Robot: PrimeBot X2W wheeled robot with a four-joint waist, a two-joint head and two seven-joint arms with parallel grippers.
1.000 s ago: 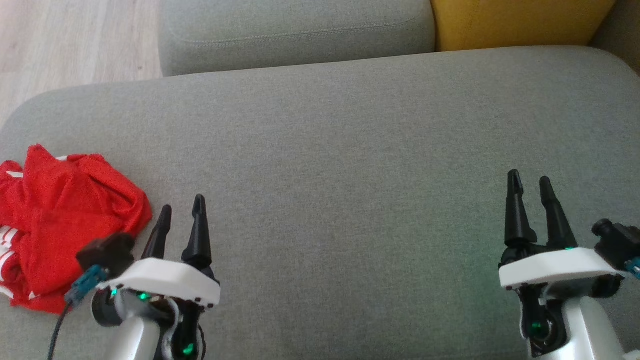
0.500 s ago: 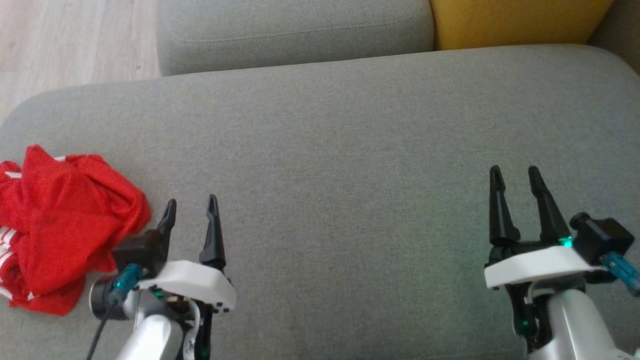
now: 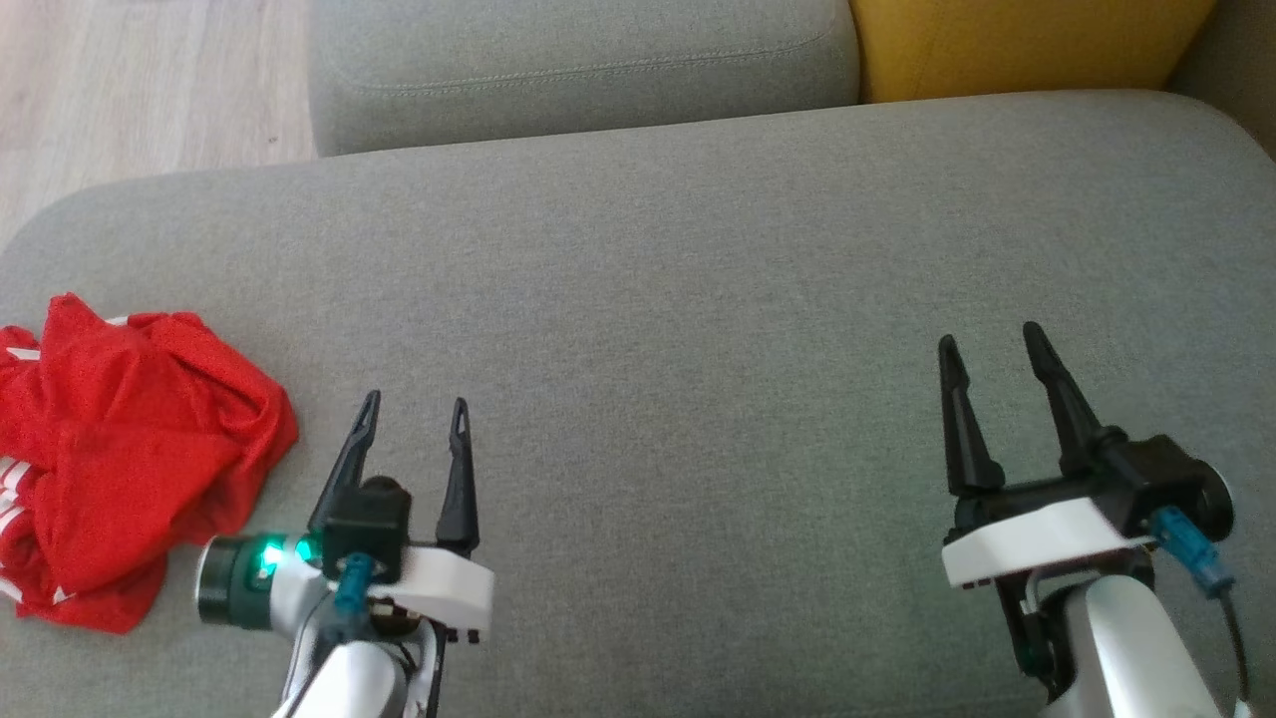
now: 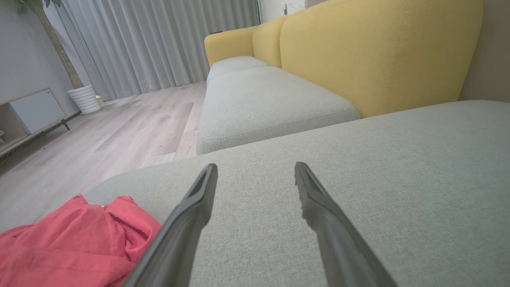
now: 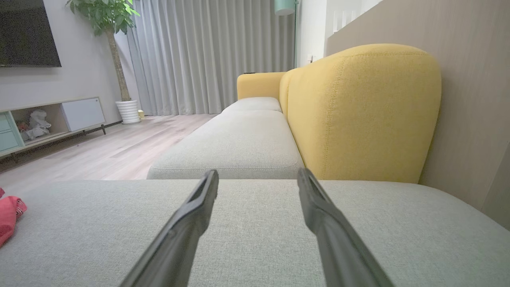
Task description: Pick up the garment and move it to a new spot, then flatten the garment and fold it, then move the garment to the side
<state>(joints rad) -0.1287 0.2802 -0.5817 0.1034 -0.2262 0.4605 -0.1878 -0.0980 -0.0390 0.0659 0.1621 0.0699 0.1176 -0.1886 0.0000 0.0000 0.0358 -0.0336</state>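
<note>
Grey seat (image 3: 698, 299): unchanged. Red garment (image 3: 130, 449): crumpled at the seat's left edge, same spot as a second ago. Left gripper (image 3: 415, 401): has slid right, away from garment, wrist rolled; fingers spread wide, holding nothing. Garment lies near, to their left, not touching. Right gripper (image 3: 989, 335): drifted slightly left; fingers spread wide, empty, well apart from garment.

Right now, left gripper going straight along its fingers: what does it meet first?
Probably the grey seat cushion; the left gripper, open, points low across it. The red garment lies off to its left, out of line. Depth unclear.
</note>
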